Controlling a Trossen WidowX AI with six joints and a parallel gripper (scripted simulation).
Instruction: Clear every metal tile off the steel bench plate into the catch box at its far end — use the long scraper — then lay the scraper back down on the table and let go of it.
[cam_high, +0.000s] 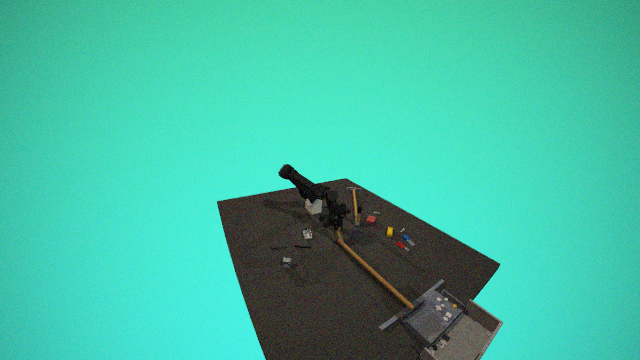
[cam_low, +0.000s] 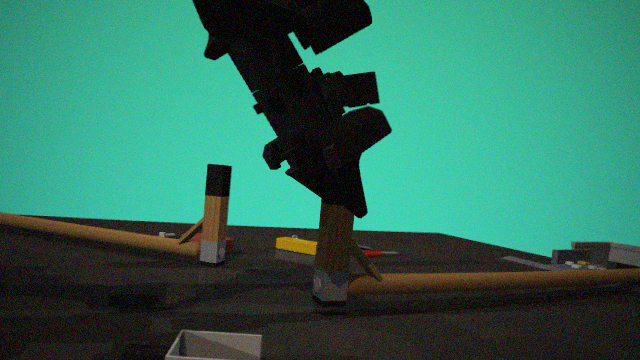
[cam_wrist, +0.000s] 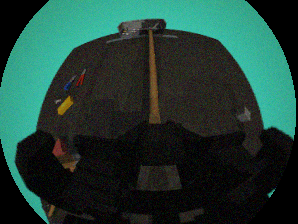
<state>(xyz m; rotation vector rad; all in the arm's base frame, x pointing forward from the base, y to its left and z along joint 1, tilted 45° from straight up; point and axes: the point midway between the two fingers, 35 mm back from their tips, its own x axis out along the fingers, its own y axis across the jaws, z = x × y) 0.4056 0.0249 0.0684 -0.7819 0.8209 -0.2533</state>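
My gripper (cam_high: 338, 228) (cam_low: 343, 201) is shut on the upright grip block of the long scraper (cam_high: 376, 276) (cam_low: 475, 282) (cam_wrist: 154, 85). The block's foot is close to the table; contact is unclear. The wooden handle runs out to a wide grey blade (cam_high: 387, 323) (cam_wrist: 115, 40) across the near edge of the steel plate (cam_high: 426, 325). Several pale tiles (cam_high: 447, 315) and a yellow tile (cam_high: 454, 305) lie on the plate beyond the blade. The catch box (cam_high: 472, 336) (cam_low: 590, 245) stands at the plate's far end, with several small pieces (cam_high: 441, 344) at its near side.
A shorter T-headed tool (cam_high: 355, 202) (cam_low: 216, 215) lies beside the arm. A red block (cam_high: 371, 219), a yellow block (cam_high: 390, 231) (cam_low: 296, 245) (cam_wrist: 65, 105), and blue (cam_high: 406, 237) and red (cam_high: 401, 245) handled tools lie farther right. A small open tray (cam_low: 220, 345) and a grey object (cam_high: 287, 260) are opposite.
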